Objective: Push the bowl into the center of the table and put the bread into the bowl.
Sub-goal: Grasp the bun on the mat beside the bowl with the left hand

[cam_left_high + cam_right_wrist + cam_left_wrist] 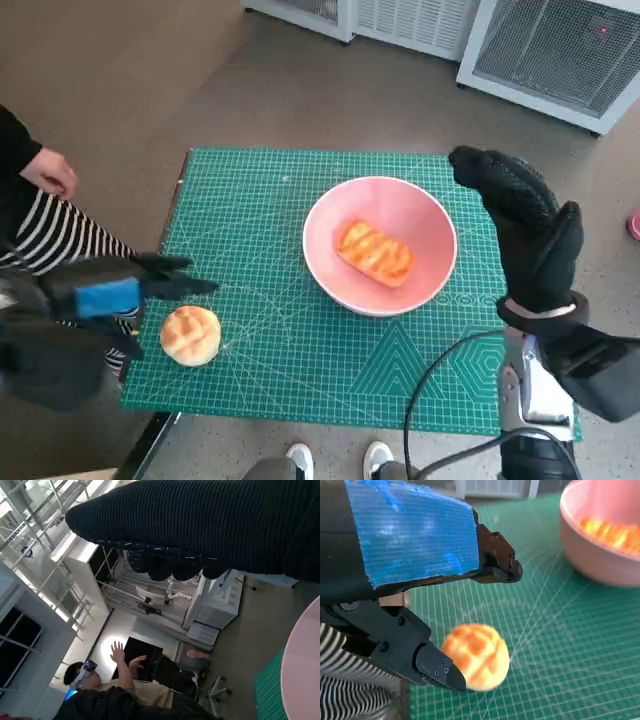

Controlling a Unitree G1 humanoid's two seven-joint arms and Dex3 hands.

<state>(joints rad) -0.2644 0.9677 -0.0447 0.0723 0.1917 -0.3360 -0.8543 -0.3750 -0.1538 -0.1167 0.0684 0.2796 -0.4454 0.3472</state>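
A pink bowl (422, 218) stands right of the middle of the green mat (260, 220), with a grilled, oblong piece of bread (375, 252) inside it. A round golden bun (190, 335) lies on the mat near the front left corner. My left hand (105, 298) hovers just above and left of the bun, fingers apart and holding nothing. In the left wrist view the bun (476, 656) lies just past the tip of the lower finger of my left hand (415, 535), and the bowl (600, 555) shows beyond. My right hand (525, 235) is raised beside the bowl's right side and holds nothing.
A person in striped clothing (50, 235) sits close to the table's left edge, one hand (50, 172) near the mat. White units (550, 50) stand beyond the table. Feet (335, 460) show at the front edge. A black cable (440, 380) loops over the mat's front right.
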